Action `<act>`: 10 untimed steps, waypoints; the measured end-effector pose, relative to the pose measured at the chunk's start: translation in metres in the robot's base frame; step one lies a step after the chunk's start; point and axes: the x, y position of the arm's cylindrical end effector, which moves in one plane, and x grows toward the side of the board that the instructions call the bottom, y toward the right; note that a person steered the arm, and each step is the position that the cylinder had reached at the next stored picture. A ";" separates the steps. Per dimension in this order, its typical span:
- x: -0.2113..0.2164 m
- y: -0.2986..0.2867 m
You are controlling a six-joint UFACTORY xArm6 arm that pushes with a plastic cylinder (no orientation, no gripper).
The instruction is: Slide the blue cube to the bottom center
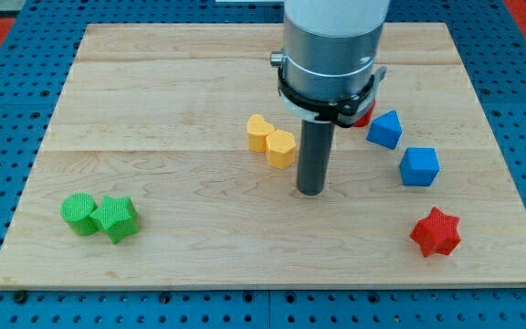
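Note:
The blue cube (419, 166) sits on the wooden board (153, 100) at the view's right, about mid-height. My tip (310, 191) rests on the board near the centre, to the left of the blue cube and well apart from it. A second blue block (384, 129), wedge-like, lies just above and left of the cube.
Two yellow blocks (272, 140) lie touching, left of the rod. A red cylinder (365, 111) is partly hidden behind the arm. A red star (436, 232) sits at the lower right. A green cylinder (79, 214) and a green block (116, 218) touch at the lower left.

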 end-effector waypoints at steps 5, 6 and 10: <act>0.009 0.124; 0.009 0.175; -0.025 0.189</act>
